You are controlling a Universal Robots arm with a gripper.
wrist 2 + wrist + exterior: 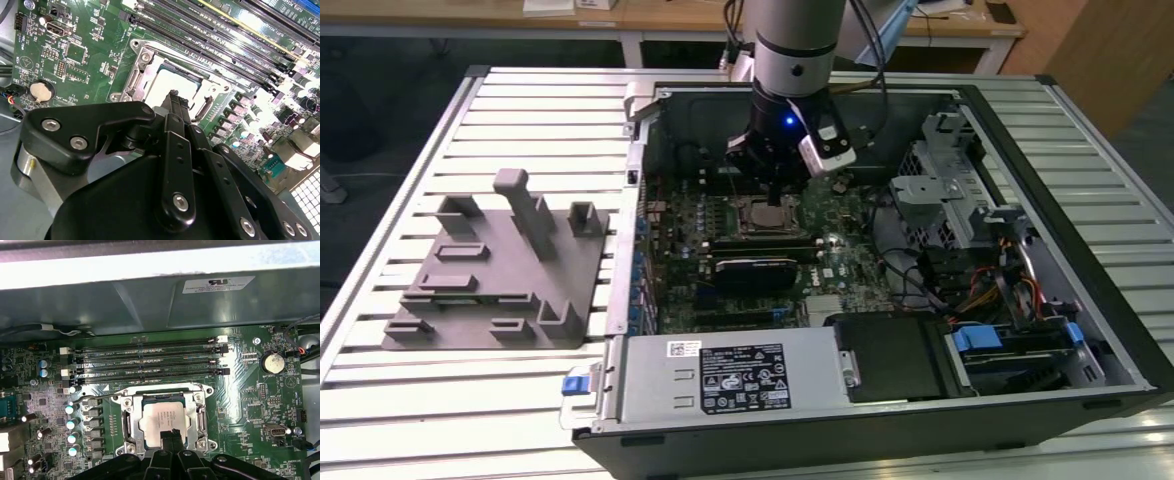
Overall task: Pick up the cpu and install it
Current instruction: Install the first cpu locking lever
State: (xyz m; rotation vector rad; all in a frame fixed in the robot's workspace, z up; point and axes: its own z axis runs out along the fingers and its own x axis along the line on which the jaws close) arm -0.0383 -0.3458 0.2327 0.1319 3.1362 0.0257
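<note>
The cpu is a small square chip with a silvery top, lying flat inside the metal socket frame on the green motherboard. In both wrist views my gripper hangs just over the chip's near edge with its two black fingers pressed together and nothing between them. The second wrist view shows the fingertips over the bright chip. In the exterior view the gripper reaches down into the open computer case above the socket.
A thin metal lever runs beside the socket. Memory slots lie beyond it, and a coin cell sits nearby. The case wall, drive cage and power supply surround the board. A grey stepped block stands on the slatted table.
</note>
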